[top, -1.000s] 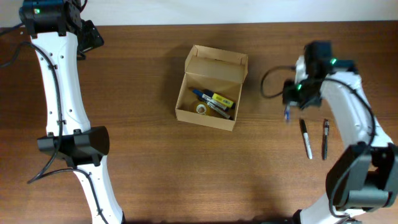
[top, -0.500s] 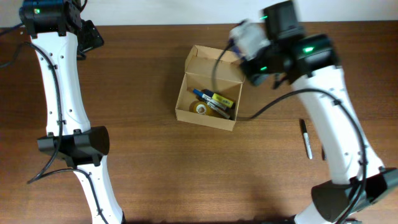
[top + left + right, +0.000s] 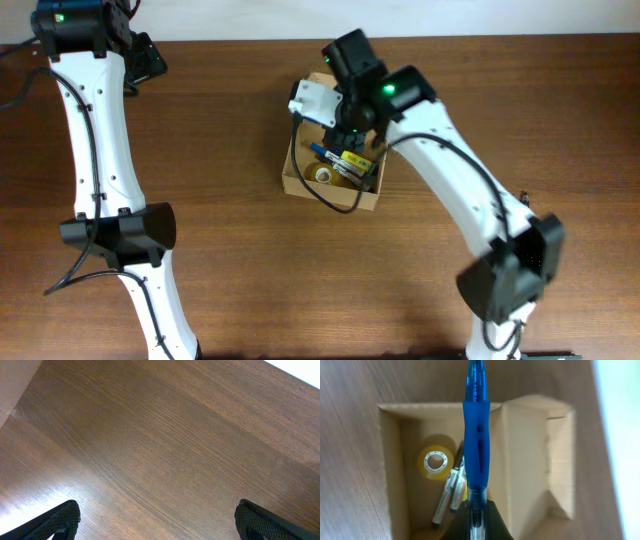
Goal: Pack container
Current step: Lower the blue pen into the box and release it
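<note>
Over the container [image 3: 392, 475], the right fingers [image 3: 497, 532], arm stretched across, pinch a blue pen [image 3: 477, 435] (left fingers [image 3: 57, 521] spread wide, empty).

- The right arm [image 3: 440, 170], a second ago at the right side of the counter [image 3: 230, 260] next to two black pens, now reaches left across it to the box [image 3: 300, 186].
- Its wrist now hangs over the far half of the box and hides that part in the overhead view, which was bare before.
- The blue pen [image 3: 476, 435], earlier low at the right of the counter, is now gripped in the closed right jaws above the open box.
- The forearm now lies across the spot where the black pens showed and covers it.
</note>
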`<state>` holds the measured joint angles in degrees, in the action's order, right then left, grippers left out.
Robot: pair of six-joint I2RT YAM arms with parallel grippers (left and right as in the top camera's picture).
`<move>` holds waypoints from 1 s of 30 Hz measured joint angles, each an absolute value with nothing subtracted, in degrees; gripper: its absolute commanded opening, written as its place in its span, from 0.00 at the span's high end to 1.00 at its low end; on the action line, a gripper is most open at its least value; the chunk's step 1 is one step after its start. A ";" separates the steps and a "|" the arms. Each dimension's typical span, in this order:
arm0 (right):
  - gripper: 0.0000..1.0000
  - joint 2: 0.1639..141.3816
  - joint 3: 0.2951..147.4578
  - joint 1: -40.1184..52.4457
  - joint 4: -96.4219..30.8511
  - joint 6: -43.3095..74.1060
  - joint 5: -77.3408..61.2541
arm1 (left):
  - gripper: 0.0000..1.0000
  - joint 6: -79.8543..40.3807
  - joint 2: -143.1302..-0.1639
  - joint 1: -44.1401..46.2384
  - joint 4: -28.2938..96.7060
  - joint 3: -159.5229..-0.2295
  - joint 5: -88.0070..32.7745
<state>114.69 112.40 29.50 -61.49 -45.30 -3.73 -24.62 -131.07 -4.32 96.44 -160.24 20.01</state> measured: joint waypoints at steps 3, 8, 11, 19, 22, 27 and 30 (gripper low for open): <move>0.96 118.56 112.38 29.45 -61.54 -45.39 -3.51 | 0.00 -24.62 -131.07 -4.32 96.44 -160.24 20.01; 0.96 124.14 112.38 29.39 -62.35 -44.95 -3.46 | 0.00 -24.62 -131.07 -4.32 96.44 -160.24 20.01; 0.96 126.54 112.38 29.12 -63.44 -44.71 -3.44 | 0.00 -24.64 -131.07 -4.32 96.44 -160.24 20.01; 0.89 127.90 111.94 26.68 -64.25 -43.24 -3.46 | 0.00 -24.62 -131.07 -4.32 96.44 -160.24 20.01; 0.34 127.90 111.66 25.89 -64.27 -42.22 -3.42 | 0.00 -24.64 -131.07 -4.32 96.44 -160.24 20.01; 0.56 127.90 111.50 25.87 -64.69 -40.86 -3.27 | 0.00 -24.64 -131.07 -4.32 96.44 -160.24 20.01; 0.57 127.90 111.53 26.15 -65.10 -39.40 -3.29 | 0.00 -24.62 -131.07 -4.32 96.44 -160.24 20.01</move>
